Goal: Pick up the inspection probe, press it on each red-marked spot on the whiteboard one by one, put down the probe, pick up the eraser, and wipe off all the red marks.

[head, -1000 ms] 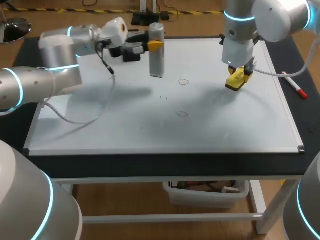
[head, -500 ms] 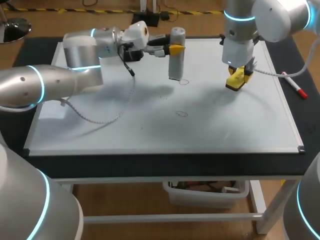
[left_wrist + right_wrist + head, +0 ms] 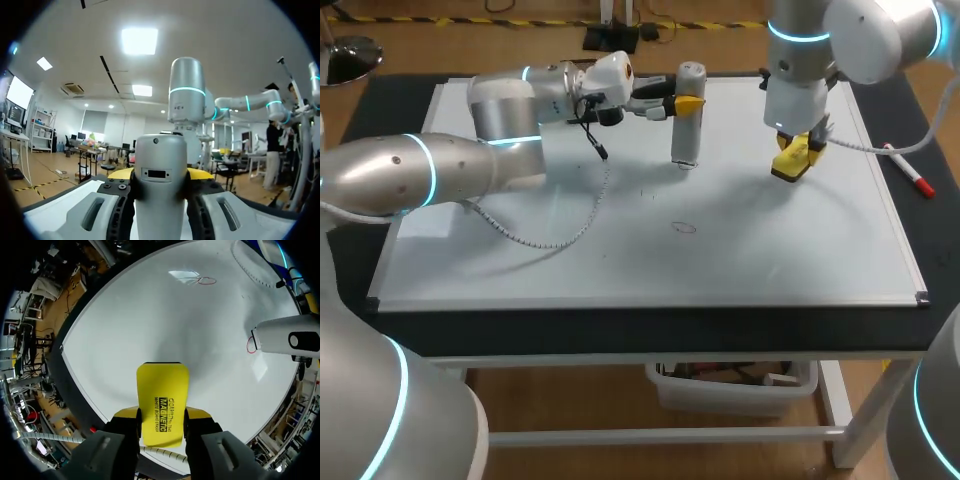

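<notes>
- Probing step, I'd say: the left gripper (image 3: 687, 103) is clamped on the probe (image 3: 688, 135), one yellow tip on either side. The probe hangs upright below it, over the whiteboard (image 3: 800, 250).
- The probe's foot sits right at a small red loop (image 3: 250, 345). That looks like the spot being pressed.
- A second loop (image 3: 683, 228) lies nearer the table's front, well apart from the probe and untouched.
- Next, as I judge it: lift the probe clear, carry it towards that second loop, and come straight down on it.
- Off to the probe's right, the right gripper (image 3: 791, 160) hangs low over the board, fingers squeezed on the yellow eraser (image 3: 162, 405) and ready for wiping.
- Hard to tell: whether the probe's foot actually touches the board.
- The left wrist view shows only the probe's body, with its foot cut off.
- There's a faint speck between the two loops, too small to call a mark.
</notes>
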